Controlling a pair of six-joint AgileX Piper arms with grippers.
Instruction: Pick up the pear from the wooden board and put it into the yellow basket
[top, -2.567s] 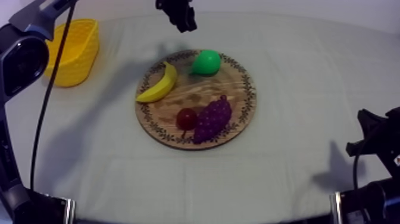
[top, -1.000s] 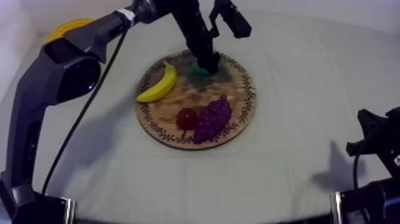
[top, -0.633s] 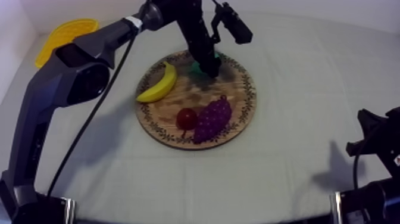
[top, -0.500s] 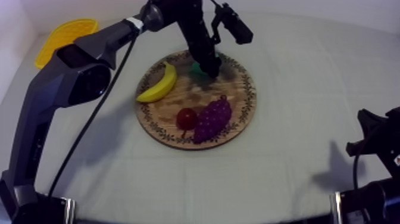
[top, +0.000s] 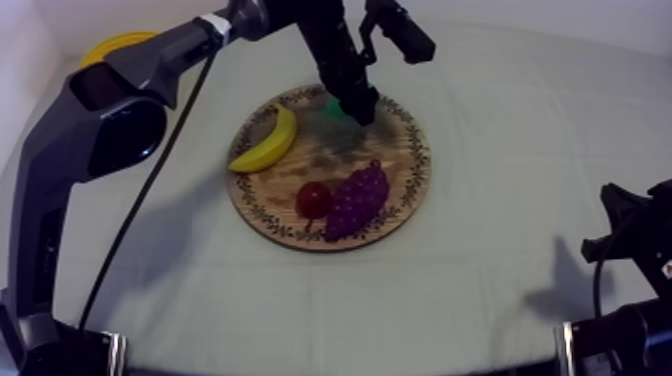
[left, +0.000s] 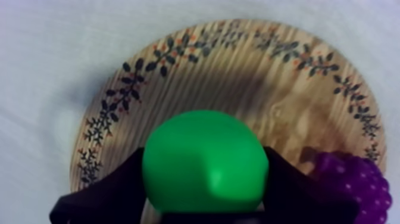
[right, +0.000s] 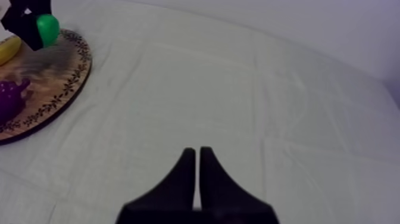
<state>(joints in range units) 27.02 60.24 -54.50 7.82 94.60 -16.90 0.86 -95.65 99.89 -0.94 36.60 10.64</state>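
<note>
Grey-white cloth underlies the wooden board; left end effector clamps the pear, right end effector closed, empty.

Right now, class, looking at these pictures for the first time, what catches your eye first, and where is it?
The bright green pear, clamped in the left tool at the far side of the wooden board. Next, the purple grapes, small red fruit and banana lying on that board. The right tool rests shut over bare cloth.
</note>
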